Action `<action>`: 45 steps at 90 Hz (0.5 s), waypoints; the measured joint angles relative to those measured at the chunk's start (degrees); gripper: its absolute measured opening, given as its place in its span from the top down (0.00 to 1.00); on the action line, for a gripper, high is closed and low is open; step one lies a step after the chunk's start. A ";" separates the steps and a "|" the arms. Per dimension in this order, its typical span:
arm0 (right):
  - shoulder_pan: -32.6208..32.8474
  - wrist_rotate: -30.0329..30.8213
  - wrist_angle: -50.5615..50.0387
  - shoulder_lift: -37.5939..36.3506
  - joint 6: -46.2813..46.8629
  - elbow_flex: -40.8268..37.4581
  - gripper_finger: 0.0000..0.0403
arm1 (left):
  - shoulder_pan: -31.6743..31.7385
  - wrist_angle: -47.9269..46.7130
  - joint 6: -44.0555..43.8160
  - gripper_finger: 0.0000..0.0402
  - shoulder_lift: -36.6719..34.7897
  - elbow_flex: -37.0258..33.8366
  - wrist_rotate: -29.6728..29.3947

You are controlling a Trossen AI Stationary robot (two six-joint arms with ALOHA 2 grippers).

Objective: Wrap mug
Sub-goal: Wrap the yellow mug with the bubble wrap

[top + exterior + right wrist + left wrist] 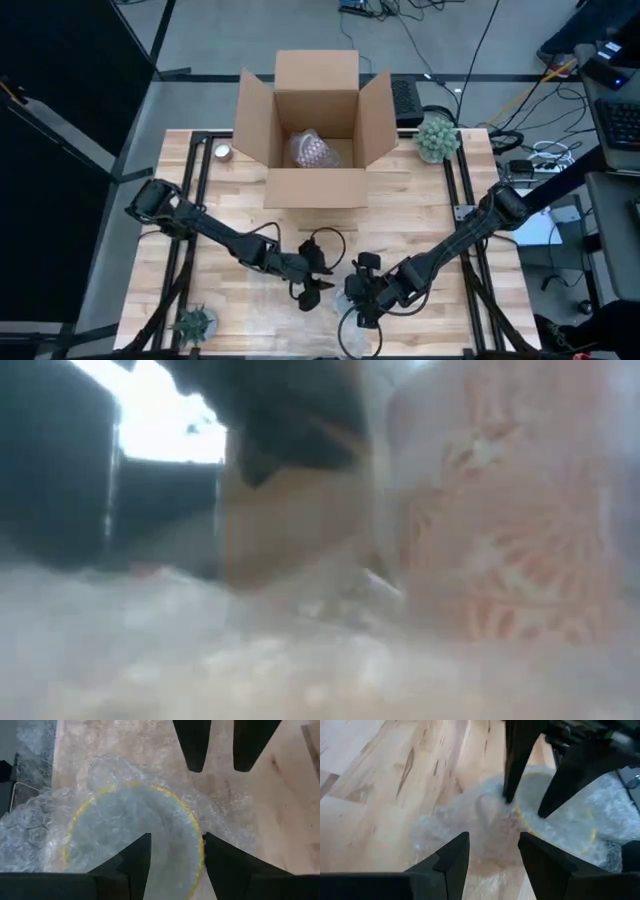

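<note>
Both grippers' jaws parted over bubble-wrapped mug [135, 835] near front table [420, 200] edge, left gripper [492, 852], right gripper [172, 852].

Grey floor [200, 30], loose cables [500, 40], dark partition [60, 60] at left.

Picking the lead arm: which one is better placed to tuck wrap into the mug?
Probably right. The right gripper sits open over the mug mouth; the left gripper faces its side.
</note>
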 joint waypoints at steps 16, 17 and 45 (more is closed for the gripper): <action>0.00 0.06 -0.10 0.00 -0.45 0.02 0.61 | -1.65 2.97 3.09 0.59 0.00 0.00 0.70; 0.00 0.07 -0.10 0.01 -0.45 0.02 0.61 | -1.75 3.15 3.24 0.59 0.01 0.01 0.72; 0.00 0.31 -0.10 0.02 -0.94 0.02 0.61 | -2.92 15.02 6.59 0.59 5.73 0.07 0.75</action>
